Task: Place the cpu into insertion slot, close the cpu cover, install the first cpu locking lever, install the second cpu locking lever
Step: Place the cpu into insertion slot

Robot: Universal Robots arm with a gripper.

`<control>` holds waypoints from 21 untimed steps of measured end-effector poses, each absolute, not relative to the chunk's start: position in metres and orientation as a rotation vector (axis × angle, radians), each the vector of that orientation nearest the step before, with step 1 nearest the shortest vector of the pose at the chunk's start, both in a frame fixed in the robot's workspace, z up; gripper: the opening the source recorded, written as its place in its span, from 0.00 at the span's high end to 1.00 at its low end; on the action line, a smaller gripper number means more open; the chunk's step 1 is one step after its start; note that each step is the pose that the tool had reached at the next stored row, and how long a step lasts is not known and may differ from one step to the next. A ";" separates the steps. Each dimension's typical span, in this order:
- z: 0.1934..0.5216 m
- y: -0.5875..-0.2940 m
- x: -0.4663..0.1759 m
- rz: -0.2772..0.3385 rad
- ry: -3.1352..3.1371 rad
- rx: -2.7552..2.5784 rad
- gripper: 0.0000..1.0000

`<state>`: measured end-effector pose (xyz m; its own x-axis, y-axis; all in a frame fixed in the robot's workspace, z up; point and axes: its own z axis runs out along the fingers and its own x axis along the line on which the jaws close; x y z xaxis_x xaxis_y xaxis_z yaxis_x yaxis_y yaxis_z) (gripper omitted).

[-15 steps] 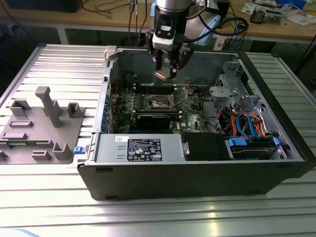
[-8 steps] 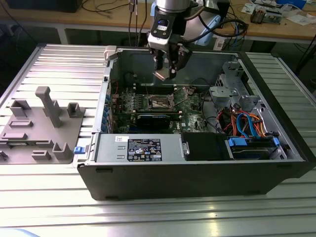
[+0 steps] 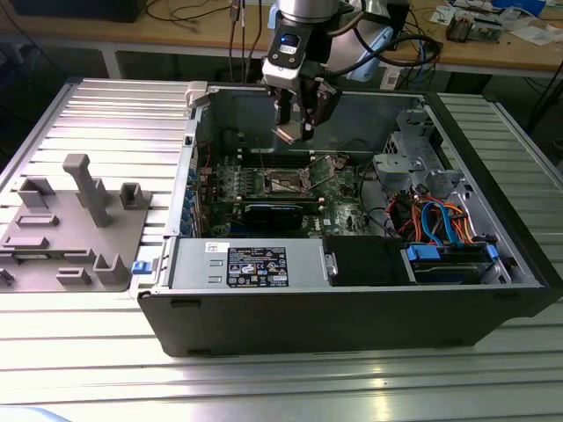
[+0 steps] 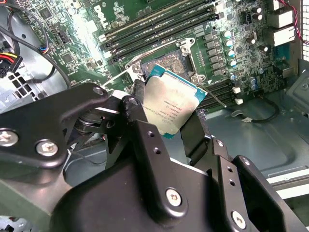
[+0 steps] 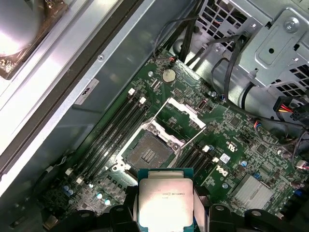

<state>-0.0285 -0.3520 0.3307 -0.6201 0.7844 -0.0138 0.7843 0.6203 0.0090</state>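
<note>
Now jaws pinch the cpu [image 4: 169,104] above the open case [image 3: 352,325] on a ribbed table [image 3: 106,369].

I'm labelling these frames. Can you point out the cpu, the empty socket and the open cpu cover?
cpu [image 5: 165,203], first wrist view, middle of its metal top.
socket [image 5: 147,153], first wrist view, centre of its contact field.
cpu cover [image 5: 188,110], first wrist view, on its silvery frame edge.

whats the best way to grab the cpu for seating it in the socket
By two opposite edges, coming in from the metal-top side, as the gripper does now. The cpu is thin, flat and square, so its edges give parallel faces, and the underside is left free to meet the open socket.
</note>
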 end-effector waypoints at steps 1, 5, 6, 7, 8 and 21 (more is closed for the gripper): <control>0.331 -0.352 -0.029 0.003 2.813 1.362 0.46; 0.331 -0.352 -0.029 0.003 2.813 1.362 0.46; 0.331 -0.352 -0.029 0.003 2.813 1.362 0.46; 0.331 -0.352 -0.029 0.003 2.813 1.362 0.46; 0.331 -0.352 -0.029 0.003 2.808 1.373 0.46; 0.330 -0.352 -0.029 0.002 2.759 1.468 0.46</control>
<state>-0.0285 -0.3521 0.3302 -0.5584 0.8295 -0.0138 0.8294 0.5585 0.0090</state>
